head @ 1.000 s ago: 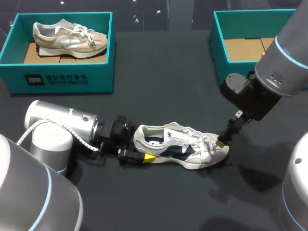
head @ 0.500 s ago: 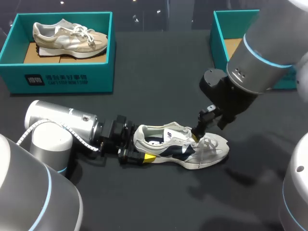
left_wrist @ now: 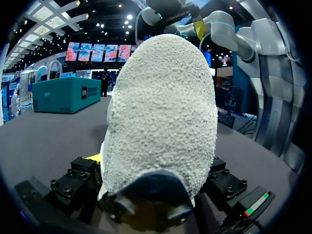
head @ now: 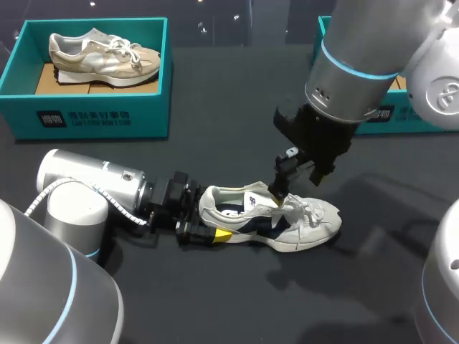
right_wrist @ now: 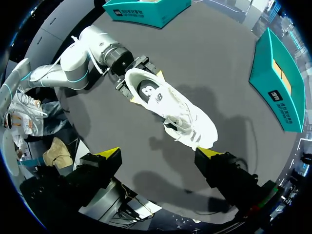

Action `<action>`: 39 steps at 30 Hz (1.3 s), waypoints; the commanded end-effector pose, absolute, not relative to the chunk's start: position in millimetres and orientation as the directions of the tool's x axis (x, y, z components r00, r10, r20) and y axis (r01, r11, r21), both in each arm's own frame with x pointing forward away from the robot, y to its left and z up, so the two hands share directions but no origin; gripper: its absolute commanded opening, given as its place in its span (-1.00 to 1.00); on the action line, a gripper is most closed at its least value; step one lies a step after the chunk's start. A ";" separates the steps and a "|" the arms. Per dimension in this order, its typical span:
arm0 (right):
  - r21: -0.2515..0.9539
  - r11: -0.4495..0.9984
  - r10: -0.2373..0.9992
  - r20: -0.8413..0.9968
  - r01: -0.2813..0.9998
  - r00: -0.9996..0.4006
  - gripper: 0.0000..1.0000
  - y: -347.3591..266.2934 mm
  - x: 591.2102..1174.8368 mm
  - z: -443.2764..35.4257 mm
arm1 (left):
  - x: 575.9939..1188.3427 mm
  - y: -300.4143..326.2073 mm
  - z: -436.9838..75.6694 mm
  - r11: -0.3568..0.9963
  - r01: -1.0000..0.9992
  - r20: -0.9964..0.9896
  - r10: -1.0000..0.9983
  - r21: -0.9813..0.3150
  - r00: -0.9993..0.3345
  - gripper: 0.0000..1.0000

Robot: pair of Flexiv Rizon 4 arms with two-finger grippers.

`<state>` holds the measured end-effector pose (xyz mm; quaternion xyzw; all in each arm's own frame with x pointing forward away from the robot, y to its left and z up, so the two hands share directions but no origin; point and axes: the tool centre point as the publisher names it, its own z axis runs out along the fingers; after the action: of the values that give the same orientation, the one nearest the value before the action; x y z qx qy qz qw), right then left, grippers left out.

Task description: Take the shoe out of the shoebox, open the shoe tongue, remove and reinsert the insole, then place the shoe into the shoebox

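Resting near the middle of the bench's (head: 215, 143) front edge, the shoe (head: 269, 218) is white with navy side panels and white laces, its toe toward the right edge; the left gripper (head: 213, 223) clamps its heel from both sides; the right gripper (right_wrist: 158, 153) hangs above the tongue, fingers spread wide, holding nothing; the teal shoebox (head: 416, 120) sits at the far right corner.

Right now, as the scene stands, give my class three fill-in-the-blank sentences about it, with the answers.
The left gripper is shut on the ___ of the white and navy shoe.
The right gripper hangs above that shoe with its fingers ___.
The shoebox holding the beige shoe stands on the robot's ___ side.
Missing words: heel, open, left.
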<state>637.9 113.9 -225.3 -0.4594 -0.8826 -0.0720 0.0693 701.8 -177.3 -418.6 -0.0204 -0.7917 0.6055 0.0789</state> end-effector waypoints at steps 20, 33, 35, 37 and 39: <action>-0.111 0.226 0.971 -0.054 0.968 -0.233 1.00 186.2 655.9 -245.4 | 701.5 -179.3 -419.2 0.267 -0.063 0.101 0.128 -0.962 -0.987 -1.00; -0.095 0.194 0.979 -0.048 0.976 -0.199 1.00 181.6 651.9 -244.7 | 701.5 -179.3 -419.2 0.267 -0.063 0.101 0.128 -0.962 -0.987 -1.00; -0.091 0.185 0.977 -0.091 0.978 -0.193 1.00 185.5 654.3 -247.1 | 701.5 -179.3 -419.2 0.267 -0.063 0.101 0.128 -0.962 -0.987 -1.00; -0.089 0.156 0.978 -0.127 0.984 -0.167 1.00 190.0 656.9 -252.3 | 701.5 -179.3 -419.2 0.267 -0.063 0.101 0.128 -0.962 -0.987 -1.00; -0.093 0.141 0.976 -0.154 0.986 -0.155 1.00 192.7 661.5 -258.2 | 701.5 -179.3 -419.2 0.267 -0.063 0.101 0.128 -0.962 -0.987 -1.00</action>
<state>656.9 176.4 -249.8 -0.6485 -0.7587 0.0610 -0.0114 701.8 -177.2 -418.5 -0.0204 -0.7917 0.6055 0.0789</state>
